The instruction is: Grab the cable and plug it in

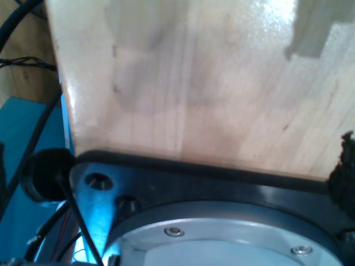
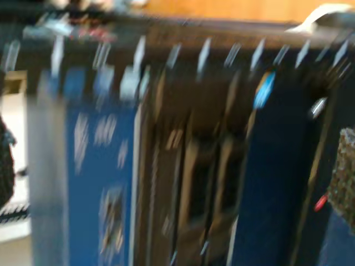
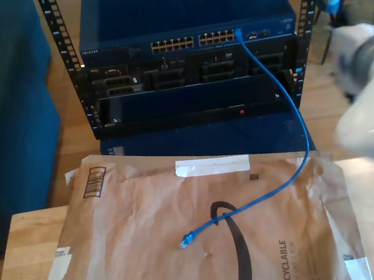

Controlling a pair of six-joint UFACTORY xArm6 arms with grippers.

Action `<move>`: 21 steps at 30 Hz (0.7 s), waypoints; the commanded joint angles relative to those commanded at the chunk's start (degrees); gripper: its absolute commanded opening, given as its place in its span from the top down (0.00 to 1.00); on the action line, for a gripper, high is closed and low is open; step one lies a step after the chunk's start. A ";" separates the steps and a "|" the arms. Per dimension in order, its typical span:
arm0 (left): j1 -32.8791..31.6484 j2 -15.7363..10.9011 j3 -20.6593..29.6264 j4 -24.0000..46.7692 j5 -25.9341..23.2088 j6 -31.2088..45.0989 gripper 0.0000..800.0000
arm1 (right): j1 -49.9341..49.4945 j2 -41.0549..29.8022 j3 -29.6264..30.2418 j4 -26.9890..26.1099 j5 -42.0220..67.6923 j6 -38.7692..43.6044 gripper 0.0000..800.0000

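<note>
Pale wood fills the first wrist view above a black mount plate (image 1: pixel 222 191); my first gripper's opening cannot be told. The second wrist view is blurred — my second gripper's likewise. In the exterior view, one cable (image 3: pixel 289 125) runs from the switch (image 3: pixel 184 22) — its free plug (image 3: pixel 186 240) lies mid-envelope (image 3: pixel 143 223).

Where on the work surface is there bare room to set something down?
The brown paper mailer lies bare toward the exterior view's left, between its barcode label and the cable's loose plug. Bare wood shows on the table beyond the mailer's edge. It is crowded where the cable crosses toward the blue switch.
</note>
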 joint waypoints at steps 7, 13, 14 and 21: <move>0.00 0.00 0.00 0.00 0.00 0.00 0.00 | -14.77 -1.41 -4.84 -0.09 20.57 -11.25 0.01; 0.00 0.00 0.00 0.00 0.00 0.00 0.00 | -27.43 -2.20 -8.00 -0.26 38.59 -27.60 0.01; 0.00 0.00 0.00 0.00 0.00 0.00 0.00 | -29.54 -2.55 -8.44 -0.26 40.62 -29.89 0.01; 0.00 0.00 0.00 0.00 0.00 0.00 0.00 | -43.96 -5.98 -9.23 -12.31 60.66 -34.64 0.01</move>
